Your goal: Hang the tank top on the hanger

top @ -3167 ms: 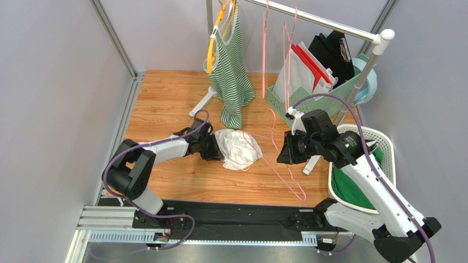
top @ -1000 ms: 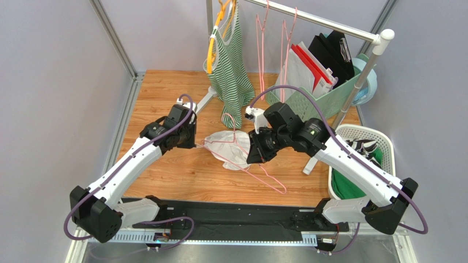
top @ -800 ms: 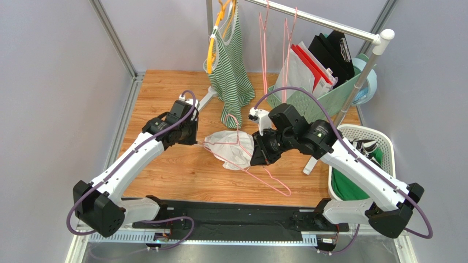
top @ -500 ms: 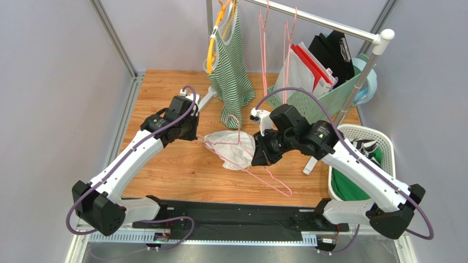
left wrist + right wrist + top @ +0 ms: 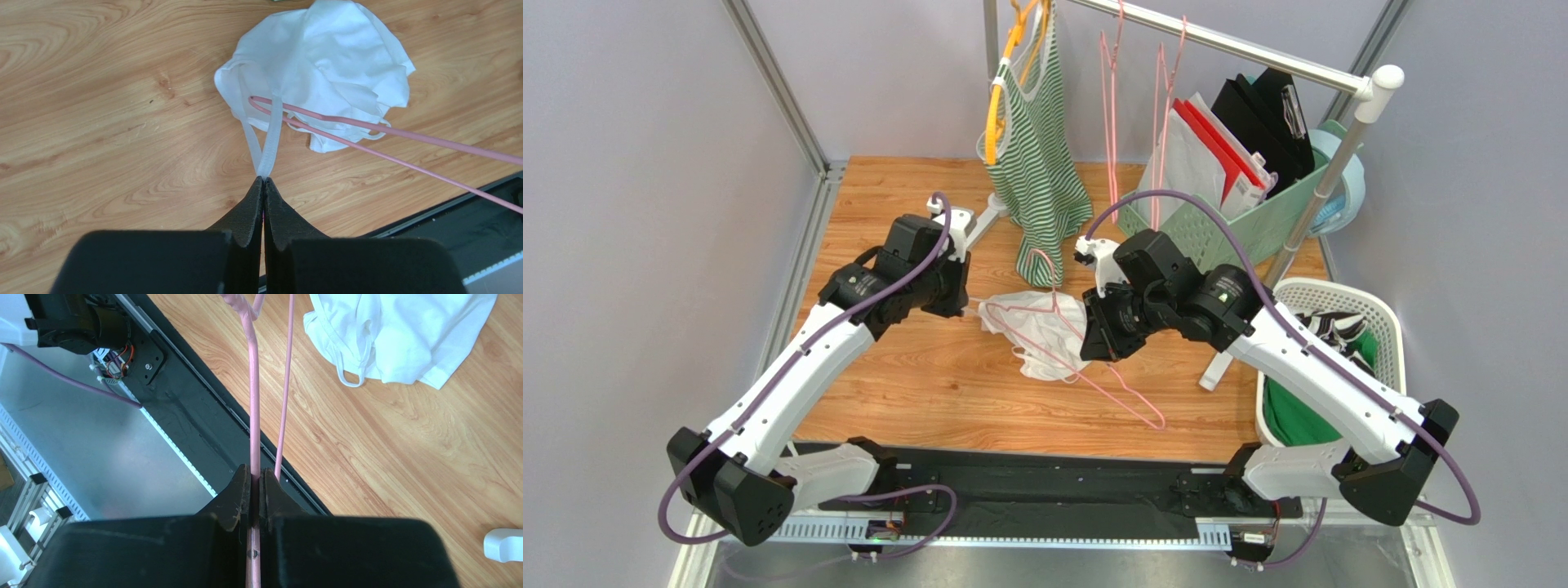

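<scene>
The white tank top [image 5: 1044, 328] lies crumpled on the wooden table, partly lifted at its left side. My left gripper [image 5: 962, 301] is shut on one narrow shoulder strap [image 5: 265, 141] and holds it stretched into a loop. My right gripper [image 5: 1100, 339] is shut on the wire of the pink hanger [image 5: 1109, 382]. The hanger reaches leftward across the tank top [image 5: 331, 55], and in the left wrist view its corner [image 5: 253, 99] lies inside the strap loop. In the right wrist view the hanger [image 5: 253, 386] runs straight out from the shut fingers [image 5: 239, 493], with the tank top [image 5: 405, 331] beyond.
A green-striped tank top [image 5: 1044, 159] hangs on a yellow hanger from the rail at the back. Next to it hang spare pink hangers [image 5: 1112, 98]. Behind my right arm stands a green basket [image 5: 1210, 230] of folders. A white laundry basket [image 5: 1384, 312] is at the right.
Over the last second my left gripper has moved the strap slightly to the right. My right gripper has kept the hanger over the tank top. Earlier the hanger lay further right.
</scene>
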You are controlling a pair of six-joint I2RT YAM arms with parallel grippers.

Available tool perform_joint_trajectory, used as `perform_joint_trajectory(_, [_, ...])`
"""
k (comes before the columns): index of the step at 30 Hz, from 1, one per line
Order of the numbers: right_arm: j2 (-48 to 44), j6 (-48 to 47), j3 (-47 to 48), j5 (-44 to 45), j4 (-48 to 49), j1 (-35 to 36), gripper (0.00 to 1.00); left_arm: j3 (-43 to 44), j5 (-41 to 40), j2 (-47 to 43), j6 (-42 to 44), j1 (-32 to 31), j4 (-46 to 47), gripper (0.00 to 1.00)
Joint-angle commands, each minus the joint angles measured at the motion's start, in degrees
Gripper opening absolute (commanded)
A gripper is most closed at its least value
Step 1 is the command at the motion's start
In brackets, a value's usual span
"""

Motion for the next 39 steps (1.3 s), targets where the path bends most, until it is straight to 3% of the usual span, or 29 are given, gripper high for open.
perform_joint_trajectory(1, [0.76,-1.57,3.57,2.02,5.45,0.55,0.0,3.18,5.96,-0.15,1.98,0.25,0.22,0.0])
perform_joint_trajectory(6, [-0.02,-0.26,4.89,2.89,8.87,0.38,0.0,7.39,9.04,1.08,1.98,0.17,-0.74,0.0])
perform_joint_trajectory(11, [-4.06,1.32,2.7,5.09,14.85,0.47,0.0,17.32,9.48,6.7,3.21,0.25,-6.71,0.0])
perform_joint_trajectory(17, [-7.84,1.85,1.38,6.24,16.44,0.55,0.0,19.18,4.39,6.45,0.49,0.25,-7.43,0.0])
perform_joint_trajectory(18, [-8.81,2.03,1.11,6.32,16.7,0.38,0.0,19.26,4.12,6.27,0.4,0.25,-7.16,0.03])
perform_joint_trajectory(19, [-9.25,2.38,0.76,6.15,16.88,0.47,0.0,19.61,4.21,6.27,0.4,0.17,-7.07,0.17])
perform_joint_trajectory(20, [-9.52,2.47,0.15,5.97,16.97,0.55,0.0,19.88,4.56,6.19,0.57,0.25,-7.07,0.24])
perform_joint_trajectory(21, [-9.69,2.64,-0.12,5.54,17.06,0.55,0.0,20.14,5.26,6.18,0.84,0.25,-6.99,0.37])
perform_joint_trajectory(22, [-10.04,2.82,-0.38,5.18,17.06,0.55,0.0,20.84,5.35,5.58,1.19,0.25,-6.81,0.59])
perform_joint_trajectory(25, [-10.31,3.87,-1.17,3.96,17.41,0.55,0.0,22.16,4.21,3.38,2.33,0.25,-6.37,0.77])
perform_joint_trajectory(31, [-10.84,3.96,-1.53,2.72,17.41,0.38,0.0,20.85,8.32,-3.29,12.51,0.52,-4.44,0.81])
perform_joint_trajectory(35, [-10.05,3.35,-1.18,-0.87,16.97,-0.15,0.0,17.6,24.01,-7.08,18.24,0.52,-0.84,0.8])
perform_joint_trajectory(39, [-8.56,2.73,0.67,-5.44,15.39,-0.59,0.0,18.29,34.87,-4.63,18.94,0.52,-1.1,0.79])
